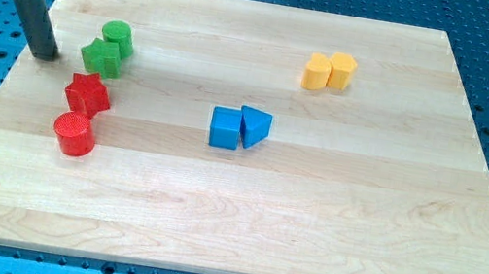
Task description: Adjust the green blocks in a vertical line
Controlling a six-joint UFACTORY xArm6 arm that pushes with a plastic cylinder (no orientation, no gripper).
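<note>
Resting my tip (pixel 45 55) upper left, bare, just left of light green star-shaped plastic block (pixel 101 57) that's touching green cylinder (pixel 117 38) (slippery; push low, centred).

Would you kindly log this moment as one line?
my tip: left of green star, apart | green cylinder: touching star, up-right | line: not vertical | red blocks: below greens

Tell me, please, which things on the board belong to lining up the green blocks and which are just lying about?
Belong to the job:
green cylinder
green star
my tip, just off the green star toward the view's left

Just lying about:
red star
red cylinder
blue cube
blue wedge
two yellow blocks
</note>
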